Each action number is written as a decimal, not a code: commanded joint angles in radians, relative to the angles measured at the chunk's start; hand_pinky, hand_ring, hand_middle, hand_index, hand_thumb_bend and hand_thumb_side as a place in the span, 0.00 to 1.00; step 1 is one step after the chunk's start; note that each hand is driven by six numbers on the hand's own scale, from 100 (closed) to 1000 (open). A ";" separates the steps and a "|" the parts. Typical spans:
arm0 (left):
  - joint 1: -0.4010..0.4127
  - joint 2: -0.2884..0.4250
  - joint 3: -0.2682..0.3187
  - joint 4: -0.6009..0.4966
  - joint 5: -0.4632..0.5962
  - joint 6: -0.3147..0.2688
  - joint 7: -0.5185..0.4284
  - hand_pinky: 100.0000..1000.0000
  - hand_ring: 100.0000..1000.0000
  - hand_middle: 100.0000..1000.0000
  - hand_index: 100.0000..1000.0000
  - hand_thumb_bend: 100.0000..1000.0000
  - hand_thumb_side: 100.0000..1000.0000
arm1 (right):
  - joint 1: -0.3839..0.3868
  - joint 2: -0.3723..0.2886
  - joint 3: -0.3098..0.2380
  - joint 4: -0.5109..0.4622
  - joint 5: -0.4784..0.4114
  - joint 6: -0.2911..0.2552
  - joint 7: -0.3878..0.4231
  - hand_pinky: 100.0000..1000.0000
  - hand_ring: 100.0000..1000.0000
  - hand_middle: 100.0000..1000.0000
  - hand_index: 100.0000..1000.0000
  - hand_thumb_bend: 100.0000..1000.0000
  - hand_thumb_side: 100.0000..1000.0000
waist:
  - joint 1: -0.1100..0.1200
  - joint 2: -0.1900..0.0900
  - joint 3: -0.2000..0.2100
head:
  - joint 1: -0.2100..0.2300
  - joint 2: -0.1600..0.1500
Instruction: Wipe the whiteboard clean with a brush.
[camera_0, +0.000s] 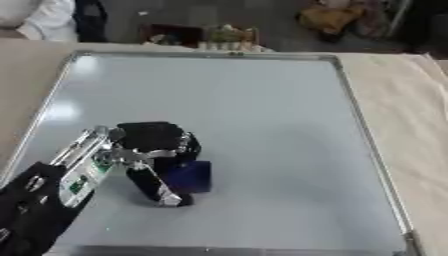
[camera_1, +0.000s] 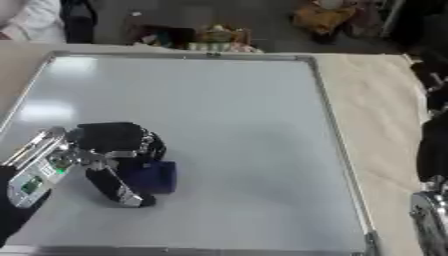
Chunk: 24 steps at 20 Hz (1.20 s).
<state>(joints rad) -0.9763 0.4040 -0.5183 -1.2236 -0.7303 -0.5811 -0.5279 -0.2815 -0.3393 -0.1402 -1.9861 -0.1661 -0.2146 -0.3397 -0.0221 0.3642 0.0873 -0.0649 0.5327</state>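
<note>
A large whiteboard (camera_0: 262, 110) with a metal frame lies flat on the table and fills most of both views. Its surface looks blank grey-white. My left hand (camera_0: 156, 150) comes in from the lower left and rests on the board's lower left part. Its fingers and thumb are curled round a dark blue block-shaped brush (camera_0: 191, 176), which is pressed against the board. Of my right arm (camera_1: 431, 150) only a dark part and some of the hand's silver metal show at the right edge of the right eye view.
Beige table surface (camera_0: 411, 120) runs along the board's right side and far left corner. Beyond the far edge are a dark box with small items (camera_0: 201, 36) and a person's light sleeve (camera_0: 39, 17) at the upper left.
</note>
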 joint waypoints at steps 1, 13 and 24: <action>-0.008 0.024 0.006 -0.015 -0.030 -0.138 -0.175 0.62 0.75 0.74 0.00 0.67 0.47 | -0.006 -0.027 -0.002 -0.014 -0.004 -0.001 -0.004 0.90 0.88 0.52 0.83 0.13 0.79 | -0.001 -0.024 0.000 | 0.000 -0.010; -0.015 0.049 0.042 -0.113 -0.062 -0.090 -0.094 0.63 0.78 0.76 0.00 0.62 0.49 | -0.005 -0.031 -0.002 -0.014 -0.006 -0.001 -0.006 0.90 0.88 0.52 0.83 0.12 0.79 | 0.003 -0.035 0.004 | -0.004 0.000; 0.042 0.080 0.115 -0.217 0.008 -0.002 0.035 0.56 0.55 0.55 0.00 0.50 0.57 | -0.006 -0.037 -0.007 -0.014 -0.011 -0.008 -0.017 0.90 0.87 0.52 0.83 0.10 0.81 | 0.000 -0.050 0.009 | -0.013 0.013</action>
<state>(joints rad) -0.9226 0.4545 -0.4326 -1.4052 -0.7451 -0.5800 -0.4999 -0.2809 -0.3478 -0.1405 -1.9861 -0.1709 -0.2205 -0.3521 -0.0214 0.3388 0.0954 -0.0738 0.5398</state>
